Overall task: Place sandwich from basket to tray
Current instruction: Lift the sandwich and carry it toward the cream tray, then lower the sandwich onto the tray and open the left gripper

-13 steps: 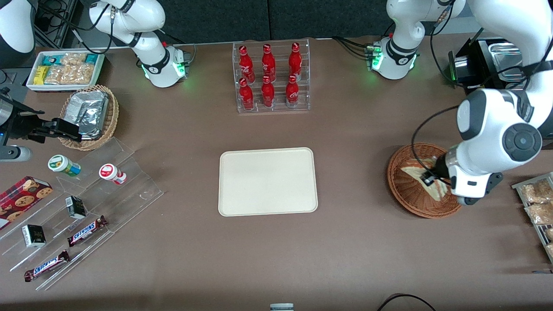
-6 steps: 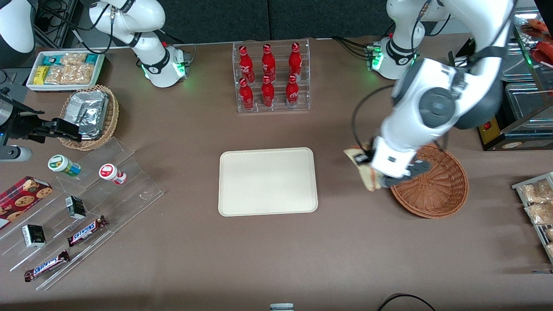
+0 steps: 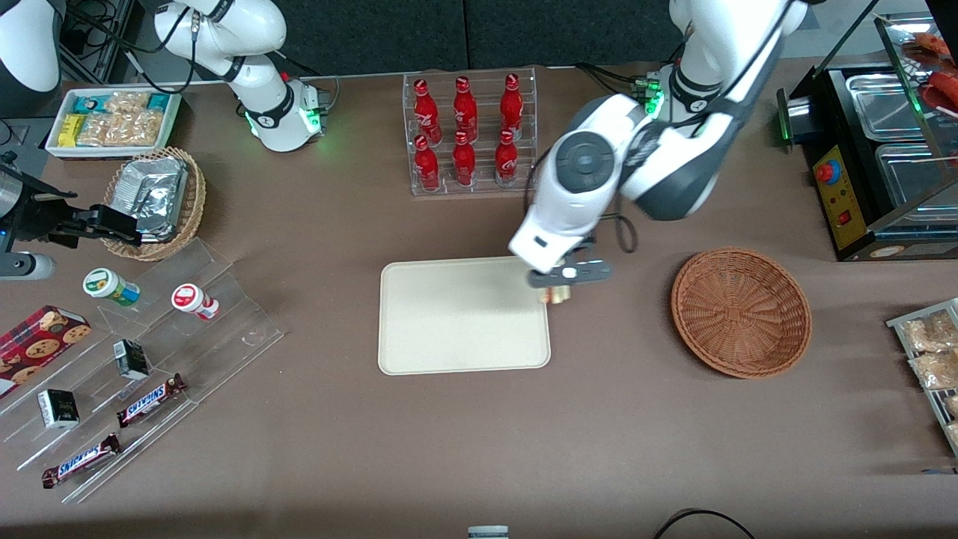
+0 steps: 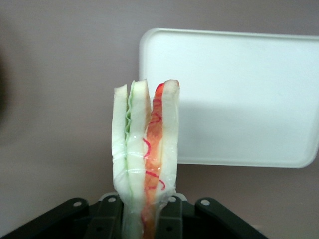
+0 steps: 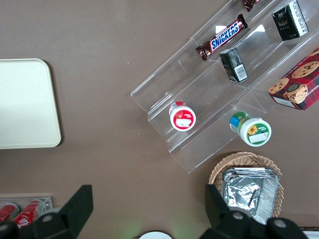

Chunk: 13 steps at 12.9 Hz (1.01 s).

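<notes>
My tool (image 3: 557,288) is clamped on the sandwich (image 4: 144,159), which stands on edge between the fingers, above the corner of the tray (image 3: 449,329) nearest the basket (image 3: 741,311). The basket sits on the brown surface (image 3: 636,419) toward my working arm's end, well apart from my tool. Farther from the front camera than my tool stands a clear rack of red bottles (image 3: 468,131). Toward the parked arm's end, two bars read "SNICKERS" (image 3: 146,400).

You had six red bottles (image 3: 465,135), two wicker baskets (image 3: 740,311), two Snickers bars (image 3: 152,399), one tray (image 3: 449,314), one sandwich (image 4: 145,159) in the tool (image 3: 560,288).
</notes>
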{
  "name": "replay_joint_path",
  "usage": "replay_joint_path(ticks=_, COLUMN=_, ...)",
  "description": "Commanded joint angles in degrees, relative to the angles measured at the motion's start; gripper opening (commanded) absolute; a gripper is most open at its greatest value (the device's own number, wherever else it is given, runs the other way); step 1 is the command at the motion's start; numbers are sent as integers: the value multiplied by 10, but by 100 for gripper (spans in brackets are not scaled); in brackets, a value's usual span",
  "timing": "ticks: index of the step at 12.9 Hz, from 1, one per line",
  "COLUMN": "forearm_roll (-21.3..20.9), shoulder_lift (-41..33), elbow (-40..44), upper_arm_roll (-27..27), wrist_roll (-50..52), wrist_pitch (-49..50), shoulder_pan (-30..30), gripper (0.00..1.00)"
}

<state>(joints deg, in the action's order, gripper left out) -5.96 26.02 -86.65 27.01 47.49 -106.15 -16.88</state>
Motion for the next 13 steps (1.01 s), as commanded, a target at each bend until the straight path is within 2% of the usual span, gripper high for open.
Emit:
replay_joint_path(ticks=1, forearm_roll=-30, shoulder_lift=91, elbow=84, upper_arm_roll=-4, wrist_roll=9, wrist_pitch=-36, shoulder_pan=-56, gripper=9)
replay_joint_path(ticks=3, forearm_roll=-59, shoulder_lift=127, elbow=84, upper_arm_roll=-4, wrist_roll=9, wrist_pitch=-103, shoulder_pan=-77, gripper=10)
replay_joint_path(ticks=6, forearm_roll=-72, shoulder_lift=180, elbow=85, upper_arm_roll=-5, wrist_roll=10, wrist_pitch=-167, shoulder_pan=-92, gripper=10)
replay_joint_path(ticks=9, forearm_roll=-120, shoulder_lift=222, elbow=95, upper_arm_roll=-5, wrist_roll=11, wrist_pitch=-203, shoulder_pan=-92, gripper=10)
replay_joint_path(ticks=13, forearm_roll=-120, shoulder_lift=273, elbow=139, upper_arm_roll=-16, wrist_roll=20, wrist_pitch=-244, shoulder_pan=-99, gripper=15)
